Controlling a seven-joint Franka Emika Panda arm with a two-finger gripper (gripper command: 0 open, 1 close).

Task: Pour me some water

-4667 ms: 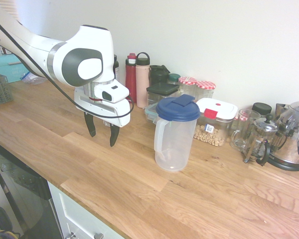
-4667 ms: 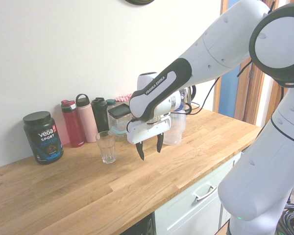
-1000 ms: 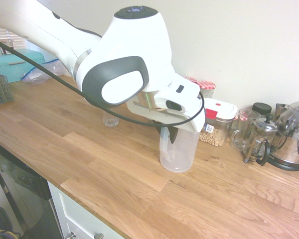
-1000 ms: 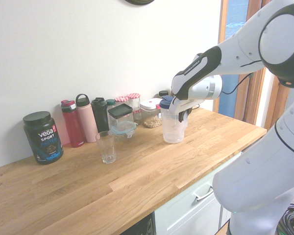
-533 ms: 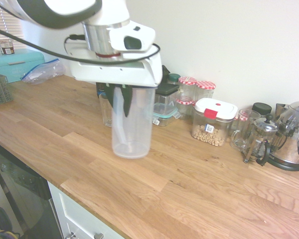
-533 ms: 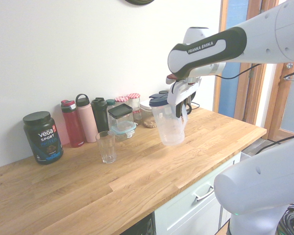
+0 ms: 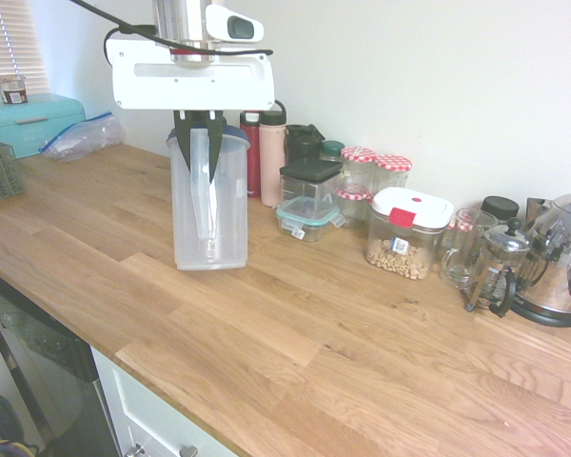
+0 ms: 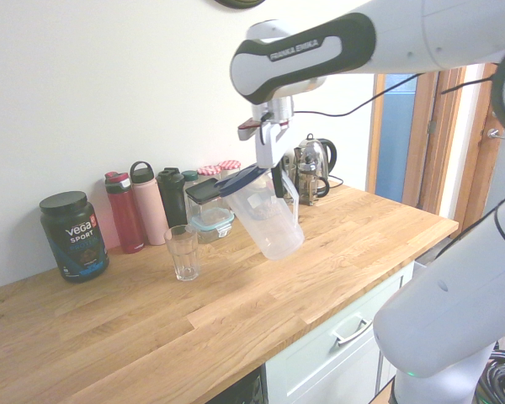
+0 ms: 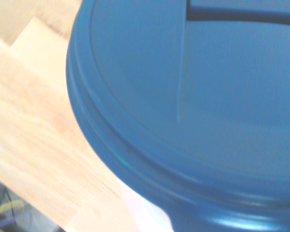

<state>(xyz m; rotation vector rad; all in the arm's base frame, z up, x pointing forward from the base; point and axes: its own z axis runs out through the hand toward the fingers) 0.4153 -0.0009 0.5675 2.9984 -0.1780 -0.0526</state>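
My gripper (image 7: pixel 198 133) is shut on the handle of a clear plastic pitcher (image 7: pixel 209 209) with a blue lid (image 8: pixel 240 179). It holds the pitcher (image 8: pixel 268 217) in the air above the wooden counter (image 8: pixel 236 311), tilted with its lid end toward the wall. An empty drinking glass (image 8: pixel 183 252) stands on the counter a short way from the pitcher's lid side, below it. In the first exterior view the glass is hidden behind the pitcher. The blue lid (image 9: pixel 193 96) fills most of the wrist view.
Along the wall stand a black protein tub (image 8: pixel 73 235), a red bottle (image 8: pixel 124 212), a pink bottle (image 8: pixel 148 204), storage jars (image 7: pixel 310 186), a nut container (image 7: pixel 406 232), a French press (image 7: pixel 498 268) and a kettle (image 7: pixel 563 259). A teal box (image 7: pixel 29 114) sits far left.
The pitcher has been lifted off the counter and carried along it toward the glass. It now hangs higher and tilted instead of upright.
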